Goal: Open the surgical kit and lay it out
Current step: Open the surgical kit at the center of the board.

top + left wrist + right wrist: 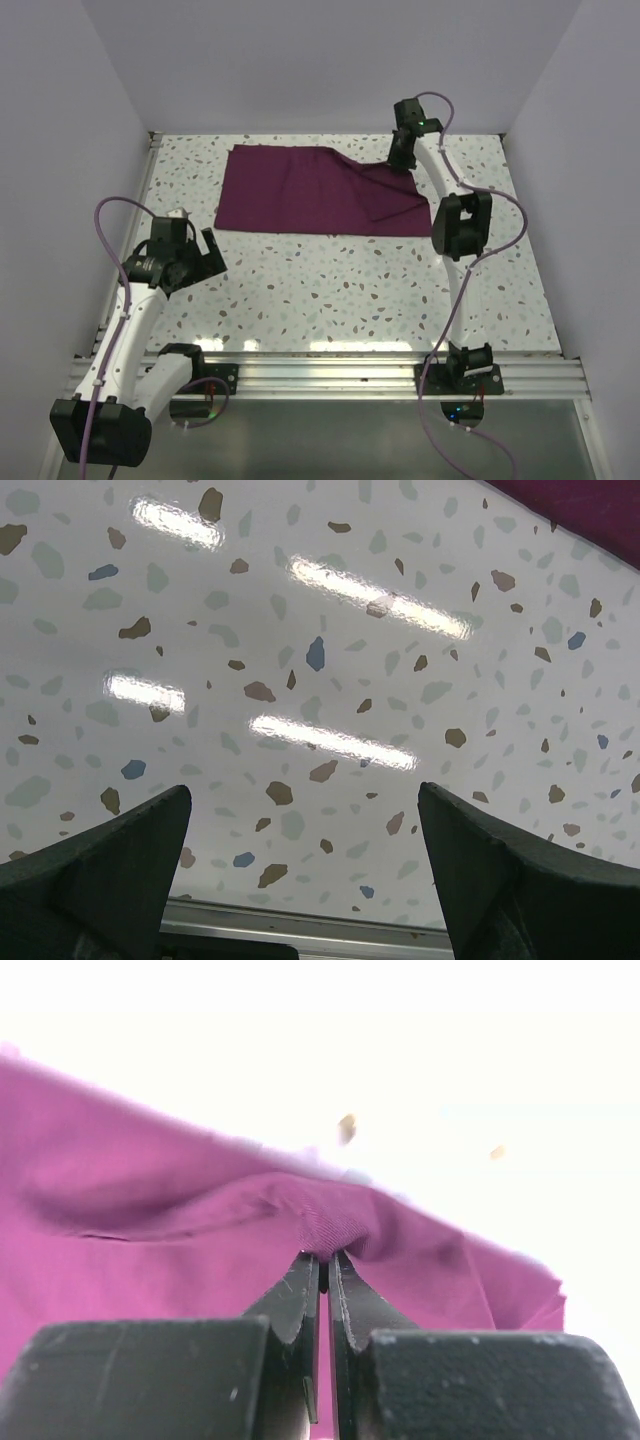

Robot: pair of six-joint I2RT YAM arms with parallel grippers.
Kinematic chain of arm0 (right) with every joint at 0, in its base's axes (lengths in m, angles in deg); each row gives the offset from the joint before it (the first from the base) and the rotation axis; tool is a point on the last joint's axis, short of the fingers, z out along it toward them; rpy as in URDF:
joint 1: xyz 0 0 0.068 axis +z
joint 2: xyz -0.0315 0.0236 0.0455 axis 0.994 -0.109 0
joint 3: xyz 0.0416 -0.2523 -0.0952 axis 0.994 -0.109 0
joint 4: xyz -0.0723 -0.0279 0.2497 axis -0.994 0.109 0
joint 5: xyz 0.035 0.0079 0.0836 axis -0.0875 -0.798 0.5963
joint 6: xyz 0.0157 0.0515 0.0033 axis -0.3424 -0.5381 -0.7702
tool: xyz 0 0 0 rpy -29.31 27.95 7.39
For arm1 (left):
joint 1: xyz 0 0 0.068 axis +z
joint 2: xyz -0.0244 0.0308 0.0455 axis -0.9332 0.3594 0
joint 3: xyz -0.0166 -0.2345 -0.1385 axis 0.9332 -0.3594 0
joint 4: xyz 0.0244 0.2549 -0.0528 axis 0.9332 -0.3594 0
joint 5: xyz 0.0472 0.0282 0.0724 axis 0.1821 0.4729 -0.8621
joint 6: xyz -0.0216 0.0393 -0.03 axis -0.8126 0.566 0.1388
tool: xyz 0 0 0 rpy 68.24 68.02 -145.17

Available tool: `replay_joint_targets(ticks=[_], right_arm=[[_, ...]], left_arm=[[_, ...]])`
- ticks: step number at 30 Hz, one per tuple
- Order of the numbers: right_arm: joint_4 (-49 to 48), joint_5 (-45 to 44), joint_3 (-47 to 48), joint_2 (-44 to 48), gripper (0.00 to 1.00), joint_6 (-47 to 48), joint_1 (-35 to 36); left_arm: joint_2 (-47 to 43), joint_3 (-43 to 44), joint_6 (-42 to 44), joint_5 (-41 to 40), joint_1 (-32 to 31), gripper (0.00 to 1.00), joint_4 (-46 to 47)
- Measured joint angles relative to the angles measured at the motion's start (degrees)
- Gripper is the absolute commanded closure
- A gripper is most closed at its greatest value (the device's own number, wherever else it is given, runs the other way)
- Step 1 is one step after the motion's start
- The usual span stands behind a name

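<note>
Wrap [300,190]: mostly spread flat, far side; right corner lifted.
Right gripper [322,1260]: clamped on wrap.
Left gripper [300,870]: apart, idle.
Left: tray and instruments unseen.

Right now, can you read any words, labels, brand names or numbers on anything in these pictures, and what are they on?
None can be read.
The maroon cloth: plain, no label or print showing.
The speckled table: only coloured flecks, no writing.
The left gripper and right gripper: plain black fingers, no markings.
The arm bases at the near rail: small lights only; any label there is too small to read.
</note>
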Motion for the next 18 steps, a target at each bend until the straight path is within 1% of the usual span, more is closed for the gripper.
replay_joint_targets(ticks=[1,2,3,4,5,10,13,16,18], right_arm=[[-0.79,-0.79,0.98,-0.61,1.00,-0.55,-1.01],[-1.88,-1.49,1.29,-0.83,0.90,-1.09,-1.95],[-3.06,-2.16,1.29,-0.85,0.73,-1.62,-2.82],[-4.22,-2.58,1.29,-0.85,0.50,-2.16,-3.69],[-5.38,-3.26,1.38,-0.87,0.02,-2.84,-4.46],[-8.83,-4.92,2.91,-1.60,0.01,-3.43,-6.08],[-10.73,-4.79,0.87,-1.07,0.02,-3.89,-5.57],[-12.52,-3.13,-7.93,2.78,0.04,-4.11,-5.03],[-13.38,-1.46,-16.37,7.04,0.06,-4.07,-4.48]], left_arm=[[0.00,0.00,0.00,0.15,0.00,0.00,0.02],[0.02,-0.02,0.00,0.33,0.00,0.00,0.02],[0.09,-0.04,0.02,0.50,0.00,0.00,0.00],[0.17,-0.07,0.02,0.70,0.00,0.00,0.07],[0.33,-0.09,0.02,0.85,0.00,0.00,0.07],[0.76,-0.11,0.17,1.25,0.00,0.00,0.15],[0.74,-0.11,0.20,1.36,0.00,0.00,0.15],[0.70,-0.11,0.44,1.36,0.00,0.00,0.17],[0.63,-0.11,0.55,1.36,0.00,0.00,0.17]])
